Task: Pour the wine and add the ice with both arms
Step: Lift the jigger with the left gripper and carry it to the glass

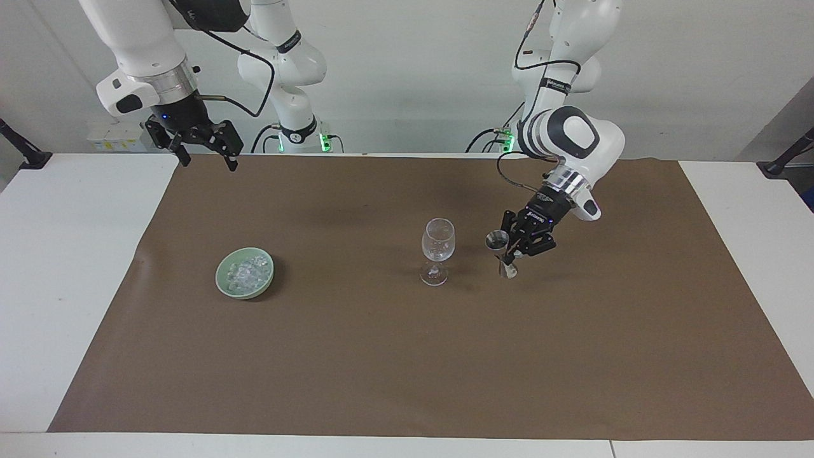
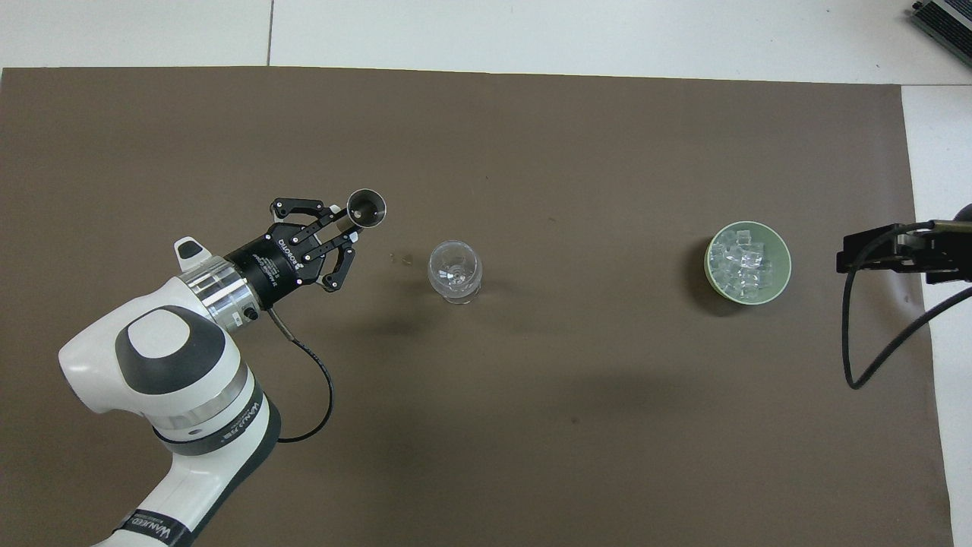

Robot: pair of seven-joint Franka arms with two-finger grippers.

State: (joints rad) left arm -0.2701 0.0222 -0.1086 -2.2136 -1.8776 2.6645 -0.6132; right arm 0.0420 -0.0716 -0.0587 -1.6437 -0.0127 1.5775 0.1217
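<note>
A clear wine glass (image 1: 437, 249) (image 2: 454, 270) stands upright mid-mat. Beside it, toward the left arm's end, my left gripper (image 1: 515, 253) (image 2: 346, 228) is shut on a small metal jigger (image 1: 497, 241) (image 2: 366, 209) at its waist, held nearly upright well above the mat. No wine shows; the jigger's inside is dark. The ice (image 1: 245, 271) (image 2: 744, 258) lies heaped in a pale green bowl (image 1: 219, 278) (image 2: 786, 264) toward the right arm's end. My right gripper (image 1: 208, 159) (image 2: 852, 254) hangs open and empty, high over the mat's right edge, where that arm waits.
A brown mat (image 1: 407, 369) (image 2: 531, 425) covers most of the white table (image 1: 70, 267). A few tiny specks (image 2: 401, 258) lie on the mat between jigger and glass. Black clamps (image 1: 25, 152) stick up at the table's corners nearest the robots.
</note>
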